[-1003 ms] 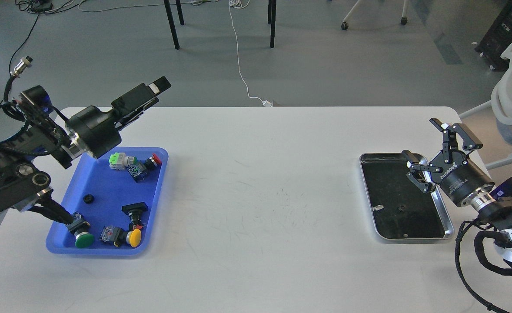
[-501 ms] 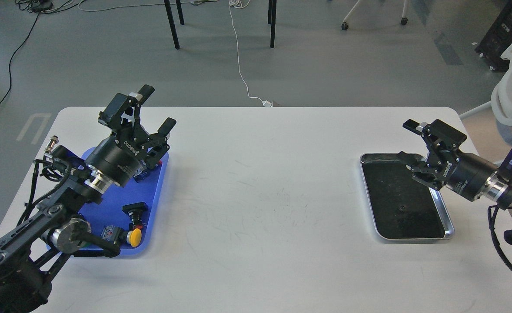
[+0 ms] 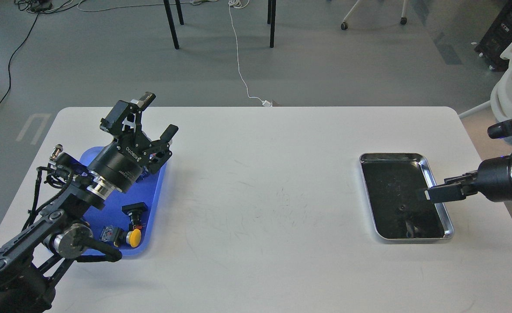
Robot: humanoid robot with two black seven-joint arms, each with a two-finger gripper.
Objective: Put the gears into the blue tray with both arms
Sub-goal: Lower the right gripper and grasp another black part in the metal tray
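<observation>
Left gripper (image 3: 154, 117) spread wide, empty, above blue tray's (image 3: 157, 191) far end. Right gripper (image 3: 430, 194) edge-on over silver tray (image 3: 449, 226); can't tell its state. One gear (image 3: 400, 209) lies in silver tray, near gripper tip.

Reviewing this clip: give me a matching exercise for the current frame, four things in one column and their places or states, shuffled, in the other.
Things:
1. left gripper
2. right gripper
3. gear
4. yellow-capped switch

Places or states:
A. lying on the black lining of the silver tray
B. fingers spread, raised over the far end of the blue tray
C. seen side-on over the silver tray's right rim
D. lying at the near end of the blue tray

Pairs: 1-B, 2-C, 3-A, 4-D
</observation>
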